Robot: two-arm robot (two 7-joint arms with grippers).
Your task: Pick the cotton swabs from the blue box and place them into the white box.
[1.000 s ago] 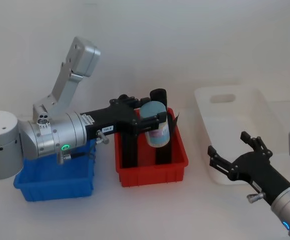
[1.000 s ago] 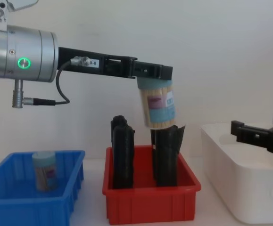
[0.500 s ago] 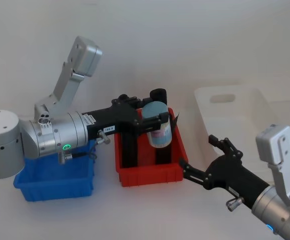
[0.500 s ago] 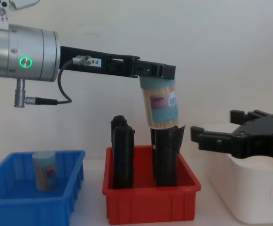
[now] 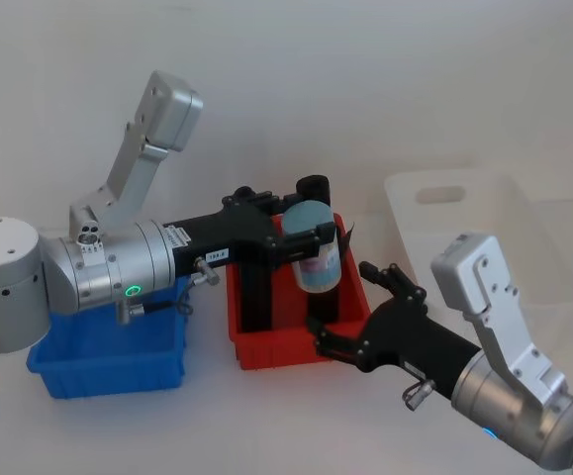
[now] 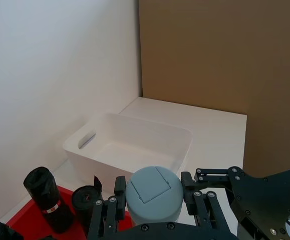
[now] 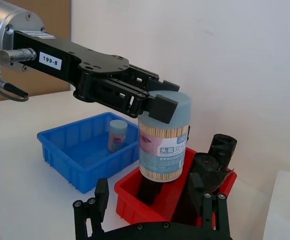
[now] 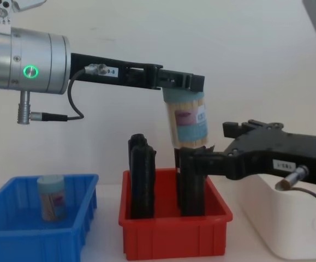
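Left gripper fingers are clamping the half-hidden pale-blue lid of a clear cylindrical cotton swabs jar, which is hanging over the red bin. Right gripper, fingers spread, is crossing a black roll and partly screening the thick-walled white box. A second jar is standing in the blue box.

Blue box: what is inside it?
One upright cotton swab jar. The left arm covers much of the blue box in the head view; its front wall hides the near part of the floor in the chest view.
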